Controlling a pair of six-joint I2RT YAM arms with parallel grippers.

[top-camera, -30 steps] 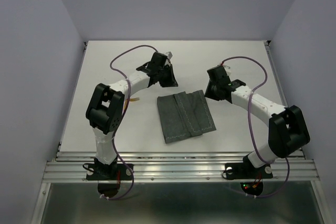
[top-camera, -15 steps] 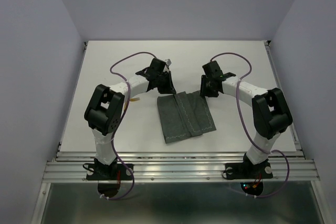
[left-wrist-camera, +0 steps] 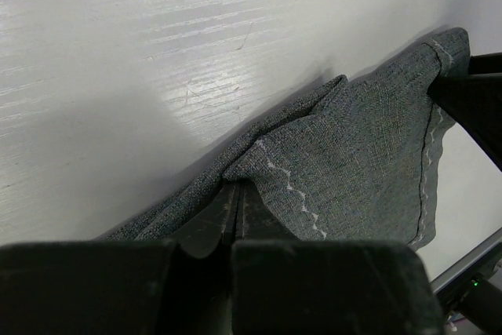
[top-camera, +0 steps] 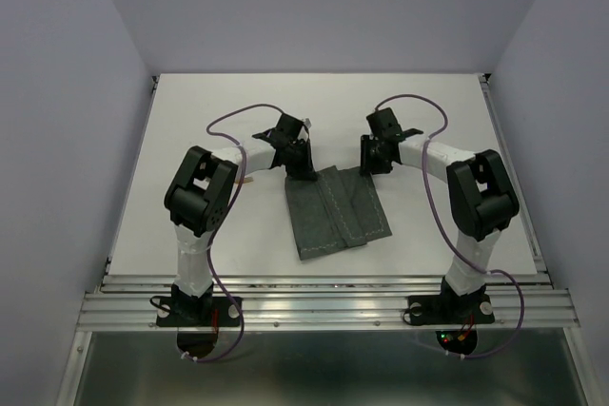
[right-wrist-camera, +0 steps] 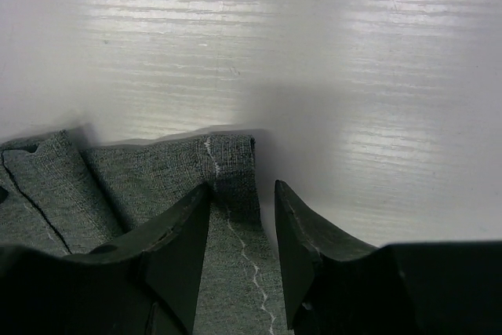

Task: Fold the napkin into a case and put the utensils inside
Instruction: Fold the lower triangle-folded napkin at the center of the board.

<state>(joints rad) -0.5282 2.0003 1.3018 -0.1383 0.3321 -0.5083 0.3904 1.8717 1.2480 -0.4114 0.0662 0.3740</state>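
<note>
Dark grey-green cloth, the folded square napkin (top-camera: 335, 214) with pale stitching, lies mid-way across the white table (top-camera: 190, 121). Only the wrist views show the grips. The left gripper (left-wrist-camera: 238, 194) is pinched tight on a raised fold at the napkin's far edge, in from the 11 o'clock corner. The right gripper (right-wrist-camera: 241, 198) stands part open, its fingers (right-wrist-camera: 184, 233) straddling the 1 o'clock corner's hem unclamped. From above, both arms bend at the elbow, wrists angled inward.

— Where do you see from?
— One camera sits high behind my bases, looking down over the whole bench (top-camera: 190, 121). One per wrist, close above my fingers (right-wrist-camera: 176, 249), facing forward; both catch the napkin (top-camera: 338, 211) hem.
</note>
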